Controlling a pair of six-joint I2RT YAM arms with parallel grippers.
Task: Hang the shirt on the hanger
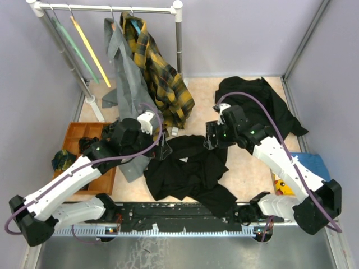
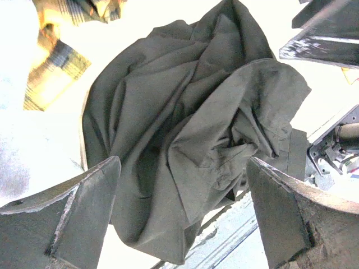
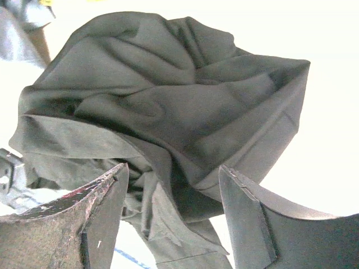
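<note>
The black shirt (image 1: 188, 168) lies crumpled on the pale table (image 1: 249, 168) in the middle, just beyond the arm bases, with its small white label (image 1: 183, 161) showing near the far edge. The left gripper (image 1: 161, 148) is at the shirt's left edge and the right gripper (image 1: 208, 141) at its far right edge, both with fingers spread wide and holding nothing. The yellow hanger (image 1: 88, 49) hangs on the clothes rail (image 1: 106, 8) at the far left, well apart from the shirt.

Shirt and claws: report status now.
Left claw open, right claw open, both at edges of the shirt. Crumpled on table, ungripped. Hanger on rail. Grey garment hangs beside left claw.
</note>
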